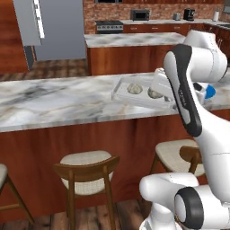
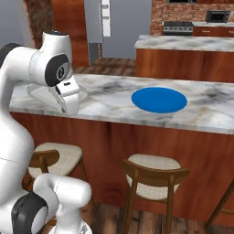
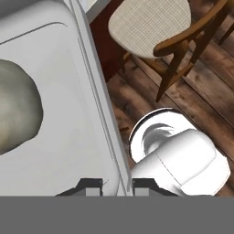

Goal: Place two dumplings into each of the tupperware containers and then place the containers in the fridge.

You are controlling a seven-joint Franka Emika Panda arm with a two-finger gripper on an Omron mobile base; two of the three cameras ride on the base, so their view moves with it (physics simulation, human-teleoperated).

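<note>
pincer (image 3: 117, 185) clamps the rim of the container (image 1: 130, 95), its long axis running along the counter (image 1: 54, 101).

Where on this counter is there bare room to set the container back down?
Bare marble on the counter left of the tupperware container, and between it and the blue plate in the right base view. Crowded where the gripper clamps the container's wall, two dumplings inside.

Pale see-through tupperware container (image 1: 134, 95) tilted above the marble counter, holding two tan dumplings (image 1: 134, 89)
</note>
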